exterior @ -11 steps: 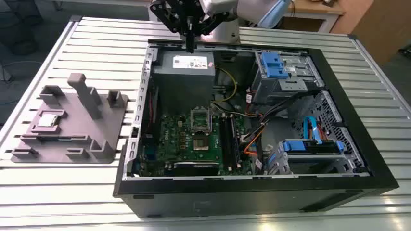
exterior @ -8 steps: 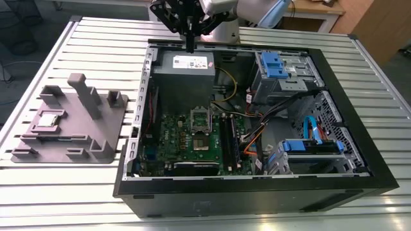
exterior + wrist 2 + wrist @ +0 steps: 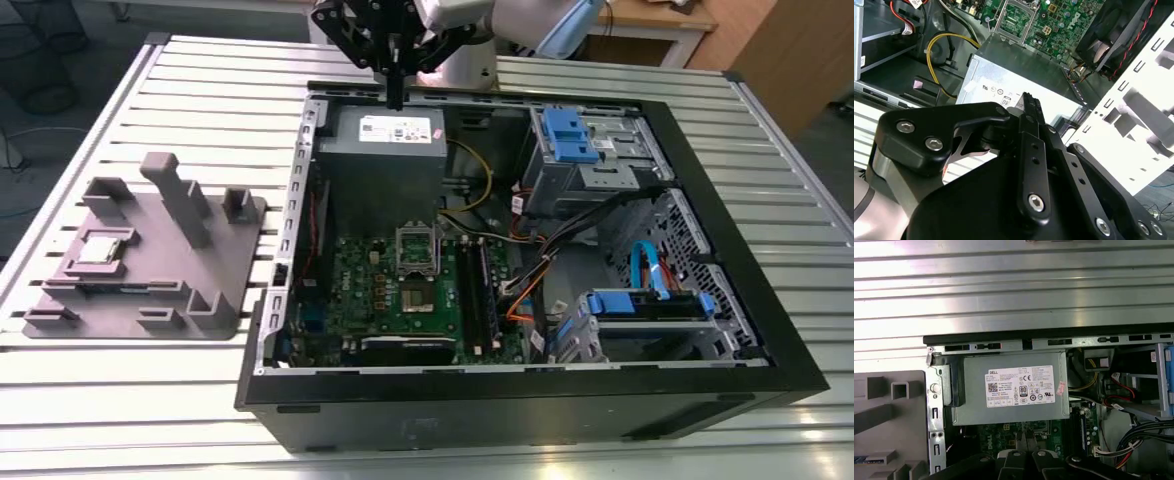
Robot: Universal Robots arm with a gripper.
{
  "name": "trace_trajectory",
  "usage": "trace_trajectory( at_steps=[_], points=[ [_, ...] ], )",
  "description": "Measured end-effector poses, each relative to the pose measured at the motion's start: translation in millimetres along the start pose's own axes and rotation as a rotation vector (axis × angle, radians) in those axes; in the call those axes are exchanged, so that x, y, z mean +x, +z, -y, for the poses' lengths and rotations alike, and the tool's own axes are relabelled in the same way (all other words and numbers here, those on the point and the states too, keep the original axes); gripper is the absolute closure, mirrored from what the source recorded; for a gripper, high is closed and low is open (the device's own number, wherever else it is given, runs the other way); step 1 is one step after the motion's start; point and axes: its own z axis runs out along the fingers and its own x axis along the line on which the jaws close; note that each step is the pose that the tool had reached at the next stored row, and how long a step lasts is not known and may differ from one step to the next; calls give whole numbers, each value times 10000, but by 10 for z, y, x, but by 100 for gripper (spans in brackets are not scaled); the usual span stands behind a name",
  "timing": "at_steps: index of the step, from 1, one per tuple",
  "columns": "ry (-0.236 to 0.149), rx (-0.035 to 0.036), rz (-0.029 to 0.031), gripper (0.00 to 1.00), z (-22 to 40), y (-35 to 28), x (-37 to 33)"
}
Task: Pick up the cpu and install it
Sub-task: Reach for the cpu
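Note:
The cpu [image 3: 104,250], a small silvery square chip, lies in a recess of the grey fixture [image 3: 147,270] on the exterior view's left, outside the computer case. My gripper [image 3: 396,100] hangs far from it, above the back wall of the case and over the grey power supply box [image 3: 380,140]. Its fingers are shut together with nothing between them, as the second wrist view shows at the gripper [image 3: 1027,100]. The green motherboard [image 3: 400,290] lies in the case with its cpu socket [image 3: 418,297] bare and the hinged metal frame [image 3: 415,243] raised.
The open black case [image 3: 534,390] holds blue drive brackets [image 3: 574,135], bundles of cables [image 3: 561,240] and a fan [image 3: 1114,35]. The white-labelled power supply [image 3: 1011,392] lies below the wrist. The fixture has tall grey posts [image 3: 180,195]. All of it rests on a slatted metal table [image 3: 160,90].

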Motion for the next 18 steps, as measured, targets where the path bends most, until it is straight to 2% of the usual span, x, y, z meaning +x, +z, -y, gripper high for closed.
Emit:
trace_trajectory(
  at_steps=[7,15,18],
  points=[
    [2,1,0,89,1,0,11],
    [-1,1,0,89,7,-1,85],
    [1,0,0,89,10,-1,134]
  ],
)
